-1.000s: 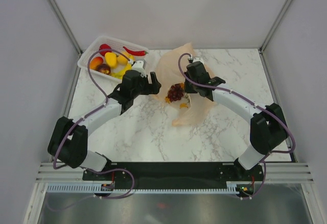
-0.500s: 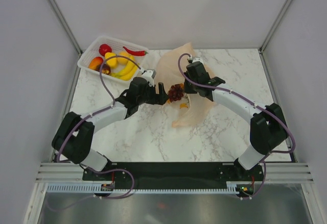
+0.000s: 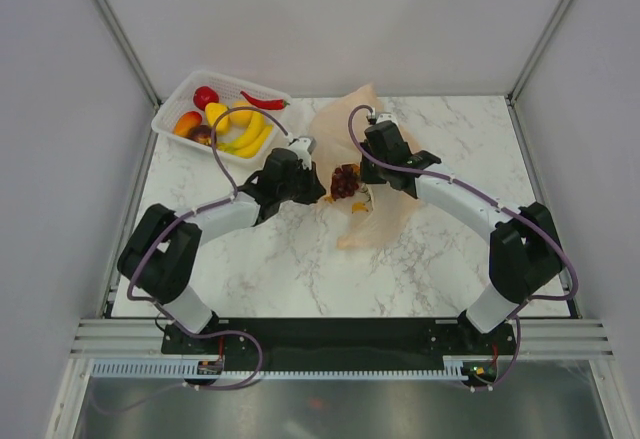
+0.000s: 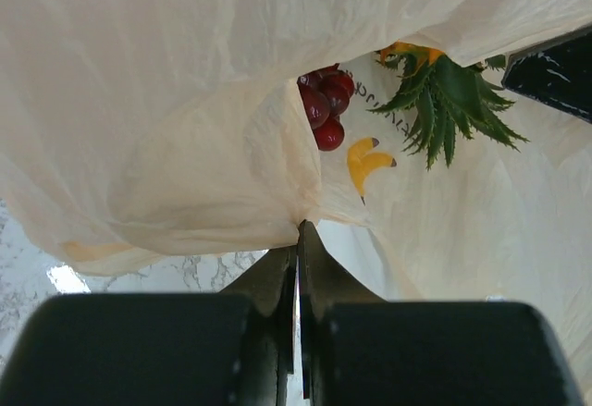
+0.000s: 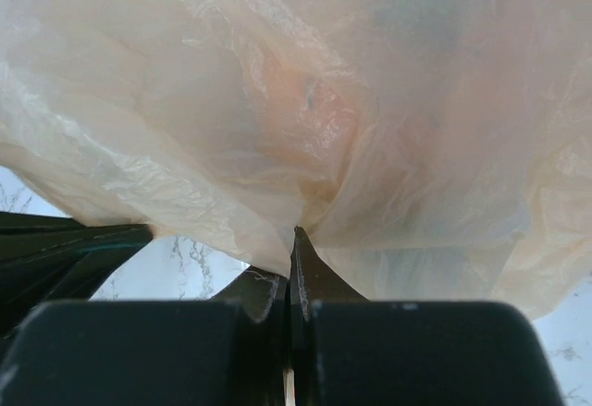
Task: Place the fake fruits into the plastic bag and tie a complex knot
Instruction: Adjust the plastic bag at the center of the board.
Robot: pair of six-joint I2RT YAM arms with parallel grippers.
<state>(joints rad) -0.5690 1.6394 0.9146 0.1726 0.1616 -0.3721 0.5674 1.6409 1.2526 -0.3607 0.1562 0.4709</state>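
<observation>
Left claw (image 4: 298,232) and right claw (image 5: 293,238) clamp opposite rims of the plastic bag (image 3: 378,221). The fake fruits (image 3: 240,129) in the basket (image 3: 168,112) lie far-left, nearest the left arm.

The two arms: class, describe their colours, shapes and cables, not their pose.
The left arm and right arm match: white tubular links between bulky black joints, a thin purple cable looping alongside each. Their fingers are black, tapering to narrow tips.

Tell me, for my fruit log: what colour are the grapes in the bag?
Glossy dark red grapes, inside the bag; clearest in the left wrist view.
</observation>
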